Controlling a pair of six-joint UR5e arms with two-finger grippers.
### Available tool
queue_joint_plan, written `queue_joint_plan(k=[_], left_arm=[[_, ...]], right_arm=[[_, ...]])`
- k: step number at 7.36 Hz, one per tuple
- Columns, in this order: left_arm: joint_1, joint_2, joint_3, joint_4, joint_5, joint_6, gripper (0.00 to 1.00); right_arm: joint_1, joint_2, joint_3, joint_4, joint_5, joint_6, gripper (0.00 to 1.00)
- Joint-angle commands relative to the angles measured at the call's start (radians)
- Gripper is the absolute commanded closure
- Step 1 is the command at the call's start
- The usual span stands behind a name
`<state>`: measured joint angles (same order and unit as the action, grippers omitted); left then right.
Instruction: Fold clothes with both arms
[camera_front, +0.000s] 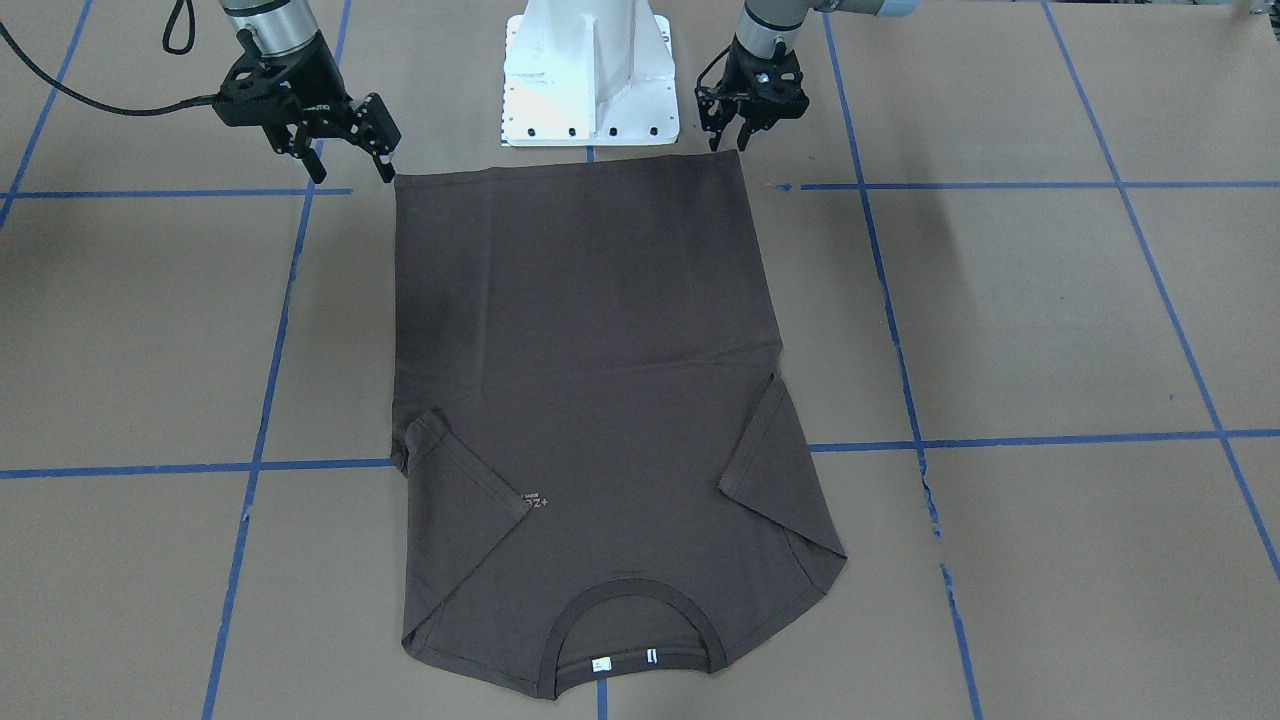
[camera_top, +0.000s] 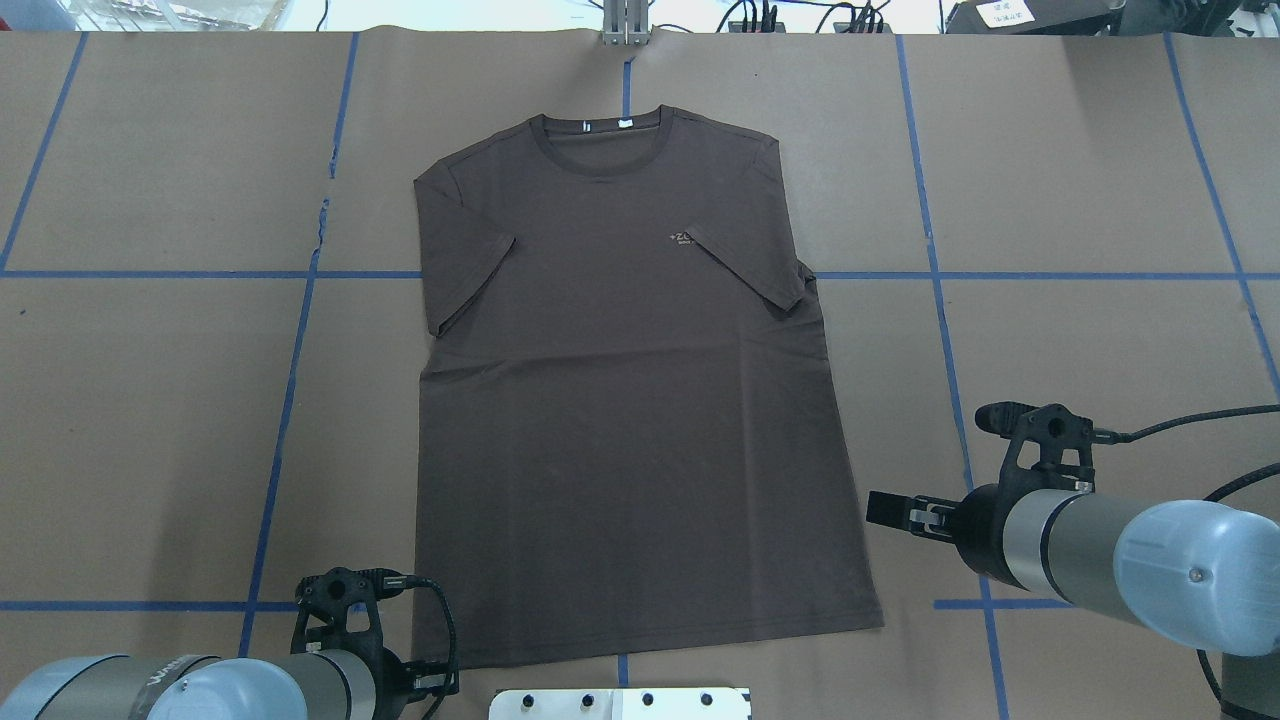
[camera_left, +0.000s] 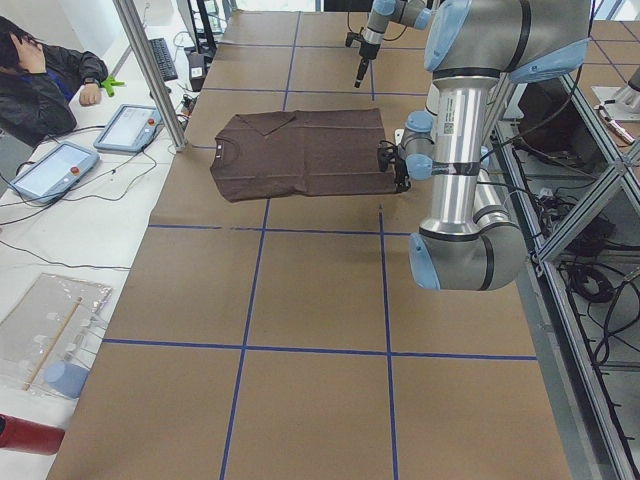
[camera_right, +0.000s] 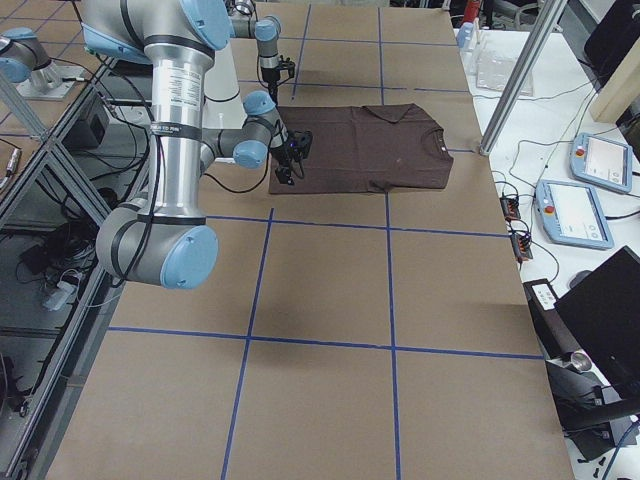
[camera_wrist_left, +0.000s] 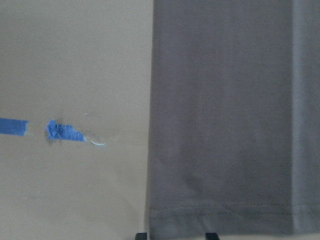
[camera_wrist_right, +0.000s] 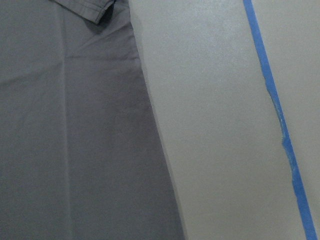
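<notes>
The T-shirt lies flat on the surface. The left pincer and the right pincer are both open and empty, near its hem corners.

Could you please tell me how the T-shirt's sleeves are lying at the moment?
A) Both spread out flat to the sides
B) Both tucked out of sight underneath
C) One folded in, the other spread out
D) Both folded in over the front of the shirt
D: in the overhead view the dark brown T-shirt lies flat, and the sleeve on that view's left and the sleeve on its right both lie folded in on top of its front.
</notes>
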<state>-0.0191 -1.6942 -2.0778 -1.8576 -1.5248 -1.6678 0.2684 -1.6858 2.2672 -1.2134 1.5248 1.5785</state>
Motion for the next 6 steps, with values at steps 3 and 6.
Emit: queue_joint_plan(k=[3,6], left_arm=[[-0.013,-0.001,0.010,0.000,0.000,0.002,0.51],[-0.012,-0.001,0.018,0.000,-0.001,0.002,0.51]], right_arm=[[0.000,0.000,0.002,0.000,0.000,0.000,0.02],[0.000,0.000,0.002,0.000,0.000,0.000,0.02]])
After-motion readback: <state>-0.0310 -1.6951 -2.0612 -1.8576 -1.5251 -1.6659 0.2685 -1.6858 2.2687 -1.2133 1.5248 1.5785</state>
